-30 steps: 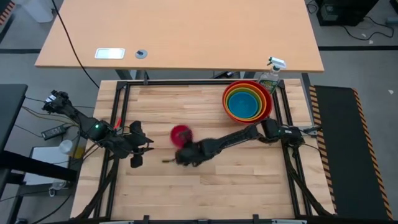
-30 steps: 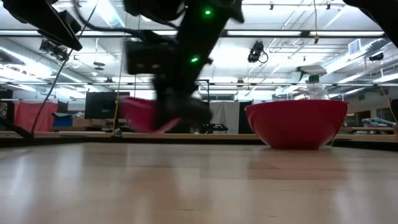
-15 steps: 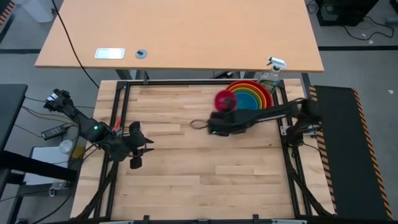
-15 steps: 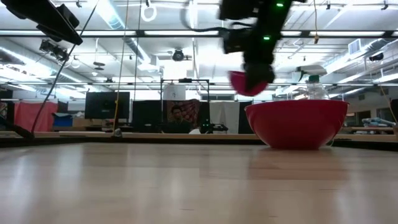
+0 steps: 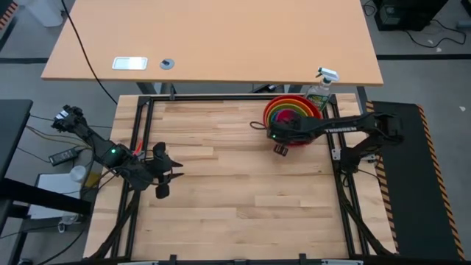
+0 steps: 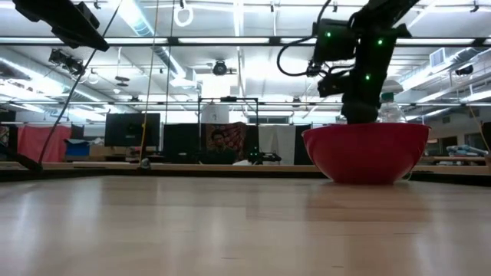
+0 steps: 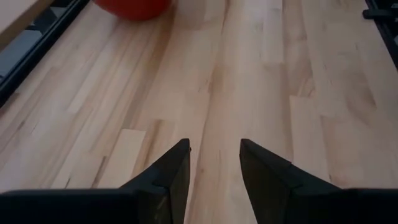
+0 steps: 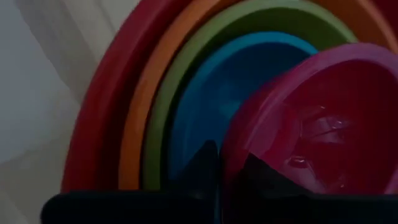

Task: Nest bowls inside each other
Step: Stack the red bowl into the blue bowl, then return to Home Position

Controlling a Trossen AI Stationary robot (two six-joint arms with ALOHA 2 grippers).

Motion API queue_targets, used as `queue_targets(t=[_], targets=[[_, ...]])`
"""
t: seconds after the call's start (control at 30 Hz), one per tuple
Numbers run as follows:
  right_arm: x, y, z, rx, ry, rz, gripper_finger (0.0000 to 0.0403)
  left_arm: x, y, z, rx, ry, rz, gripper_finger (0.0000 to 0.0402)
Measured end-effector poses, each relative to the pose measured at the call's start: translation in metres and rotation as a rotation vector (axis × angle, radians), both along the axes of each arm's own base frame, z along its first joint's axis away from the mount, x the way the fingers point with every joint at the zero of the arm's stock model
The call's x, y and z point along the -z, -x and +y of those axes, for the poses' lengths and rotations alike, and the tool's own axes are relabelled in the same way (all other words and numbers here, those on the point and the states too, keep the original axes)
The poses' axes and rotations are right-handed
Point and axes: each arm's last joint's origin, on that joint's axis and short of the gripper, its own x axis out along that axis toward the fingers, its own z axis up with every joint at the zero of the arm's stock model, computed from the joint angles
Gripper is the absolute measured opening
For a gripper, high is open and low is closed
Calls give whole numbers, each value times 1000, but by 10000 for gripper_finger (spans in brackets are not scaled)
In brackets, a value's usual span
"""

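Note:
Red, orange, lime green and blue bowls sit nested in a stack (image 5: 293, 110) at the table's far right; the low view shows only the red bowl's wall (image 6: 367, 152). My right gripper (image 8: 230, 163) reaches down into the stack (image 6: 359, 115) and is shut on the magenta bowl (image 8: 317, 124), which sits over the blue bowl (image 8: 211, 99). My left gripper (image 7: 214, 155) hangs open over bare wood near the table's left edge (image 5: 160, 179), holding nothing. My right gripper pinches the magenta bowl's rim (image 8: 225, 146) on the side nearest it, one finger (image 8: 202, 165) outside the wall and the other (image 8: 264, 174) inside. The fingers slant down from above. The bowl is tilted, mouth up; whether it rests in the blue bowl I cannot tell.
A clear spray bottle (image 5: 321, 88) stands just beyond the stack at the far right corner. The black frame rails (image 5: 221, 98) border the wooden top. Bare wood spreads across the middle and near part of the table.
My right gripper has carried the magenta bowl from the table's middle toward the far right, lifted it over the stack's rim, rolled its wrist and brought the bowl down inside the stack. In the low view the bowl has sunk behind the red bowl's wall.

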Motion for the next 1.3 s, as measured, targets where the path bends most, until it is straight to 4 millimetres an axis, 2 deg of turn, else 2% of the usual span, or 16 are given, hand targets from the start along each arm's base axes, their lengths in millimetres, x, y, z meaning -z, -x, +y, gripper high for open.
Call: queue_targets(t=[0.2, 0.4, 0.5, 0.67, 0.77, 0.9, 1.1, 1.2, 1.3], targets=[[7, 2, -14, -8, -70, -33, 76, 0, 0, 0, 0, -1, -1, 142], [4, 6, -20, 0, -156, -18, 117, 0, 0, 0, 1, 0, -2, 142], [-6, 5, -20, 9, -184, 1, 126, 0, 0, 0, 2, 0, -3, 142], [-37, 3, -17, 35, -232, 12, 128, -1, 0, 0, 2, 2, -6, 142], [-52, 5, -12, -15, -184, -62, 128, -1, 0, -2, 21, 6, -4, 142], [-62, 25, -10, -48, -111, -207, 128, 4, 6, -10, 76, 9, -5, 142], [-57, 69, -2, 49, -140, -277, 128, 32, 9, -19, 65, 20, -52, 142], [-59, 83, 9, -7, -131, -435, 128, 40, 6, -21, 79, 32, -95, 142], [-59, 98, 18, -65, -118, -623, 128, 39, 6, -21, 93, 15, -155, 142]])
